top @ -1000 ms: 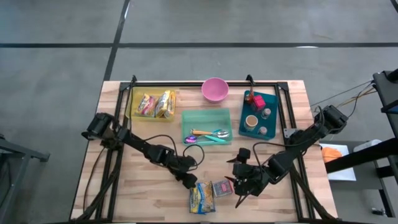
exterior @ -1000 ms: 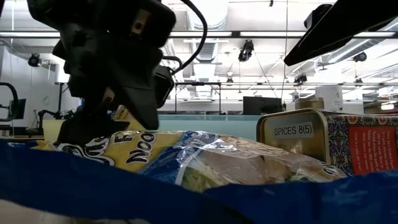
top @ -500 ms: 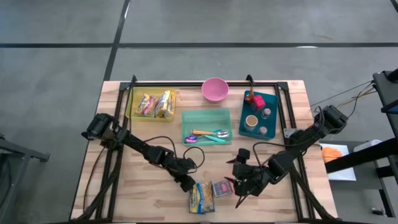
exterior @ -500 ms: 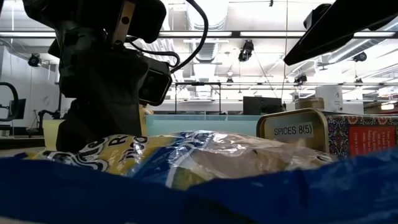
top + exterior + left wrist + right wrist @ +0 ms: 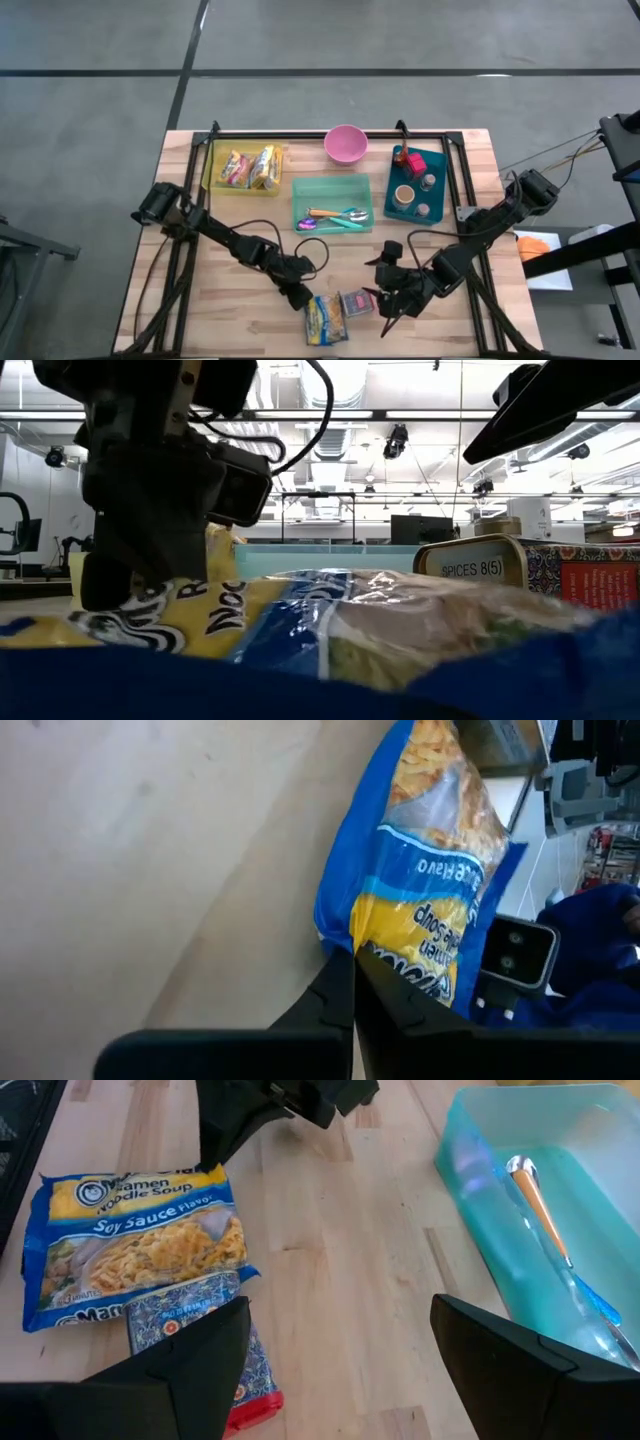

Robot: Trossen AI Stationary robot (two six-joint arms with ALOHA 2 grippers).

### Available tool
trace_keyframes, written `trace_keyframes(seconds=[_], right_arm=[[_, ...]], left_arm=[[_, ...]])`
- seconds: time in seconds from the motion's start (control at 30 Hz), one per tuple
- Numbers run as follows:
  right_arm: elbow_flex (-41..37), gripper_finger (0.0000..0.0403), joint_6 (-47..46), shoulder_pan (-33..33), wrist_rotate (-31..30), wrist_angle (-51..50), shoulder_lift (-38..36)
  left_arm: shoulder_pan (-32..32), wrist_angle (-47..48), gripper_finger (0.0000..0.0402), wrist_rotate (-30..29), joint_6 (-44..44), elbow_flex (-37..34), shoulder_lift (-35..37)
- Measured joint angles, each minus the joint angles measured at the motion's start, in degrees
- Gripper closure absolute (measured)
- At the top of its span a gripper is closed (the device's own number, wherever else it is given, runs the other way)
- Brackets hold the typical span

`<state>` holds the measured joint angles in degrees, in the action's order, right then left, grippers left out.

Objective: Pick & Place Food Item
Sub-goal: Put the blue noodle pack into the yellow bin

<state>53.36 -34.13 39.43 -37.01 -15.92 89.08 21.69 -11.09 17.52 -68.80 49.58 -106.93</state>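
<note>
Far left, rear of the wooden slatted table [image 5: 240,320]: a shallow yellow plastic tray [image 5: 212,168] holding two bright food packets, likely the drop-off for food items, judging by its contents

Left gripper [image 5: 301,298] down at the table's front centre, fingers together, pinched on the upper edge of the blue-and-yellow plastic ramen noodle packet [image 5: 323,318]. Left wrist view shows both dark fingers [image 5: 335,995] meeting right at the packet's yellow end [image 5: 425,920]; low view shows that end slightly raised off the wood under the gripper [image 5: 115,585]. An edge pinch suits a flat, floppy bag; expect it to sag and swing on lifting

Just beside the packet, touching or nearly so: a small patterned rectangular spice tin [image 5: 357,303] lying flat. Close enough that a dragged packet could nudge it

Mid-table rear: a translucent green plastic bin [image 5: 332,183] with cutlery inside, a pink round bowl [image 5: 346,143] beyond it

Right gripper [image 5: 390,312] waits just beside the tin, fingers apart, holding nothing; right wrist view confirms an empty gap

Right rear: a teal tray [image 5: 437,160] of small cups and jars

Step in hand, by my reading: grasp made, lift toward the yellow tray not yet begun
</note>
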Motion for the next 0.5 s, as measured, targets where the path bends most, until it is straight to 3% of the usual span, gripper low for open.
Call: trace_keyframes(seconds=[0.27,0.5], right_arm=[[-0.02,0.0096,0.0,0.09,0.0,0.0,0.0],[-0.04,0.0096,0.0,0.09,-0.02,0.02,0.0]], left_arm=[[0.79,2.96,0.04,-2.52,1.12,-0.04,7.04],[0.91,16.51,0.0401,-12.74,2.65,-0.04,18.72]])
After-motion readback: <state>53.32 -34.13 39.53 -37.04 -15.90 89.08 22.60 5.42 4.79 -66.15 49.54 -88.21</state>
